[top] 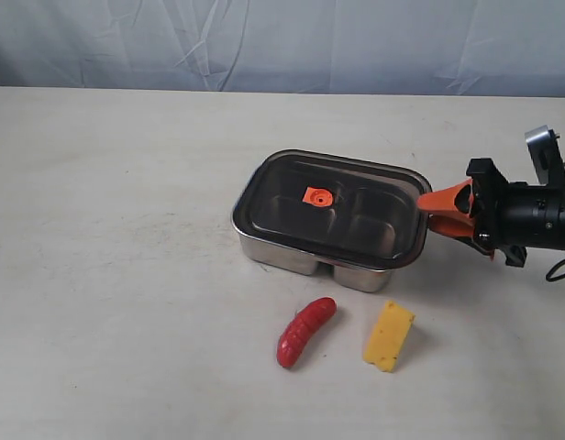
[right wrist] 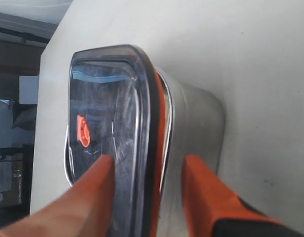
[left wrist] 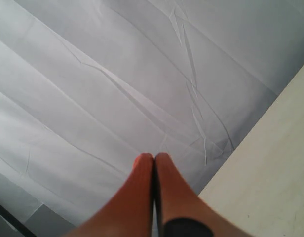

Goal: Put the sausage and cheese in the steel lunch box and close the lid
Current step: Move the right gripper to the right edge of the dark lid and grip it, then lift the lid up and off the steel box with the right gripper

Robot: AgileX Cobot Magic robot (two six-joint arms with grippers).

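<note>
Now the right gripper (right wrist: 148, 163) straddles the short end of the lid (right wrist: 105, 94), jaws apart, not clamped; the steel lunch box (right wrist: 196, 118) stretches lengthwise straight away from them, while the left gripper (left wrist: 154, 157) sits clenched, empty.

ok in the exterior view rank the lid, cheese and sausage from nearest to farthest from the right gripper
1. lid: its right-hand edge sits between the fingers of the right gripper.
2. cheese: lower right of the view, nearer the camera than the gripper.
3. sausage: left of the cheese, lower middle of the view.
</note>
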